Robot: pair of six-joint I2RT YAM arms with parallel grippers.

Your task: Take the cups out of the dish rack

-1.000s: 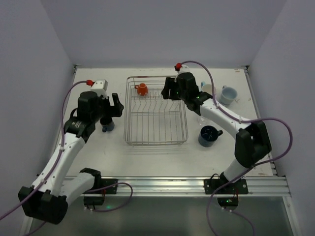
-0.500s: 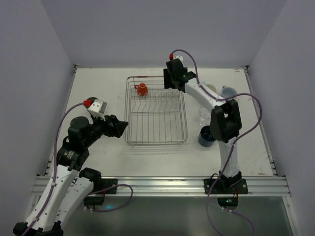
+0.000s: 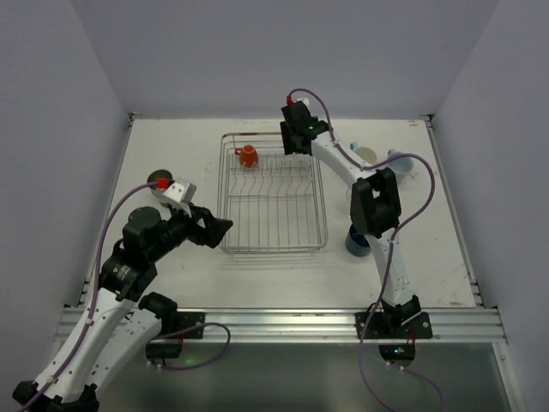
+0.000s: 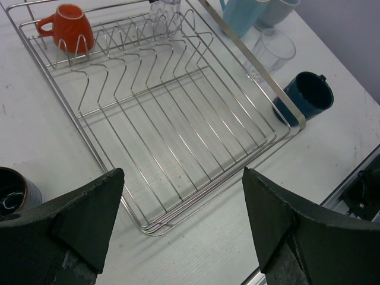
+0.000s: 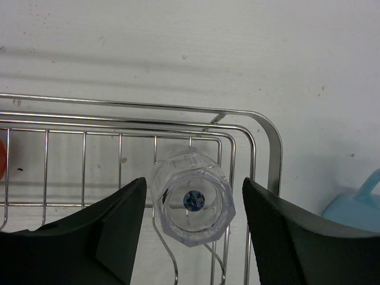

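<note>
The silver wire dish rack (image 3: 273, 225) sits mid-table. An orange mug (image 3: 247, 155) (image 4: 68, 27) stands in its far left corner. A clear glass (image 5: 193, 205) (image 4: 165, 9) stands upside down on the tines in the far right corner. My right gripper (image 3: 296, 142) (image 5: 193, 180) hangs over that glass, open, one finger on each side with a gap to the glass. My left gripper (image 3: 219, 230) (image 4: 183, 178) is open and empty just off the rack's near left corner.
Right of the rack stand a dark blue mug (image 4: 306, 98) (image 3: 353, 245), a clear glass (image 4: 270, 53), light blue mugs (image 4: 243, 15) (image 3: 403, 163) and a cream cup (image 3: 367, 155). Dark cups (image 3: 159, 178) (image 4: 12, 190) stand left of the rack.
My left arm drew back toward the near edge and its gripper swung to the rack's near left corner. My right gripper moved to the far right corner, over the glass.
</note>
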